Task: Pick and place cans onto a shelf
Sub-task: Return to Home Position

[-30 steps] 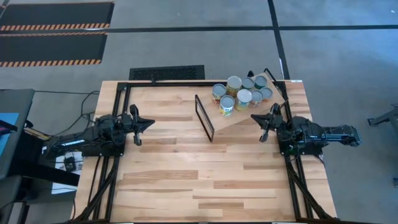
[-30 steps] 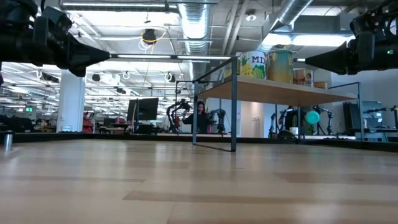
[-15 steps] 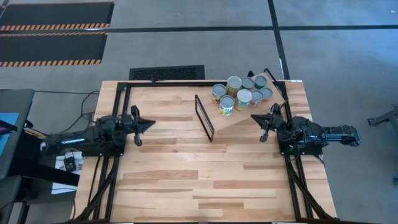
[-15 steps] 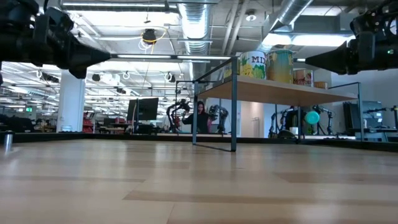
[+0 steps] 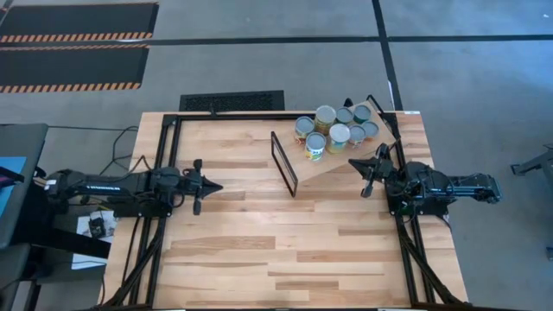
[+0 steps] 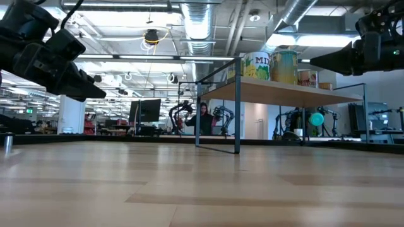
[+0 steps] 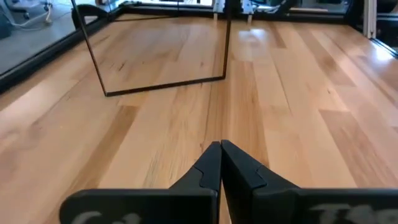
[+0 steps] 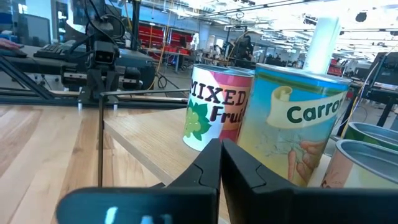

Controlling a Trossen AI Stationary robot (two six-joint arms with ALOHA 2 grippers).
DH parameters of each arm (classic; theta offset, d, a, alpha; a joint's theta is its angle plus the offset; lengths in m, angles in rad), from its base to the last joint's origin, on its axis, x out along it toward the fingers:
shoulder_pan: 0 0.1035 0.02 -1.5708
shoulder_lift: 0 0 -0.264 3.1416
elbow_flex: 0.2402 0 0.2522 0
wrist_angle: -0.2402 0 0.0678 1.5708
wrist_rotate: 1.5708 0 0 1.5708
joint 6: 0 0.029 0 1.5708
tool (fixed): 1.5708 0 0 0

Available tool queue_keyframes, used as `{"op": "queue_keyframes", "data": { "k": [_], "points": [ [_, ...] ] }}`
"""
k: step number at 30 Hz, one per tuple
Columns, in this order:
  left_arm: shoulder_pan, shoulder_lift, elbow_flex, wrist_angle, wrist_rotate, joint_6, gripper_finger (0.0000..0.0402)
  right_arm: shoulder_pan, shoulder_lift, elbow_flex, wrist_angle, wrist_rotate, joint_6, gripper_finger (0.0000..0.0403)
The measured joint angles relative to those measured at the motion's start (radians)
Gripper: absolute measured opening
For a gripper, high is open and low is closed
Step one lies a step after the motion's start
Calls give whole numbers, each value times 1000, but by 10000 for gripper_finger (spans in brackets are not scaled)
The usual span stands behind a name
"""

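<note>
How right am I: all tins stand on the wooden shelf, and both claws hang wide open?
One slip: the tins do stand on the shelf, but both claws are shut. The wrist views show the left gripper and the right gripper with fingers pressed together.

Mixed-fruit can [image 8: 214, 115] base partly behind the right claw [image 8: 221, 144]; two grey-rimmed cans [image 8: 367, 158] cropped at the picture's edge.

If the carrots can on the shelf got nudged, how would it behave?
The carrots can looks like a rigid tin standing upright on a flat end, so it would probably slide rather than roll. It stands close beside the mixed fruit can, so a push would likely bump that. The shelf board looks smooth.
</note>
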Motion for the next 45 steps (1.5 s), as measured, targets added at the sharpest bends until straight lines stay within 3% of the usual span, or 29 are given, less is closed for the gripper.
{"op": "queue_keyframes", "data": {
  "k": [13, 29, 45],
  "points": [
    [-13, 16, 1, -3, -4, 10, 0, 0, 0, 0, 0, 0, 0, 33],
    [8, -299, 3, -6, 12, 4, 0, 0, 0, 0, 0, 0, 0, 33],
    [8, -316, 3, -6, 13, 1, 0, 0, 0, 0, 0, -1, 1, 31]
  ]
}}
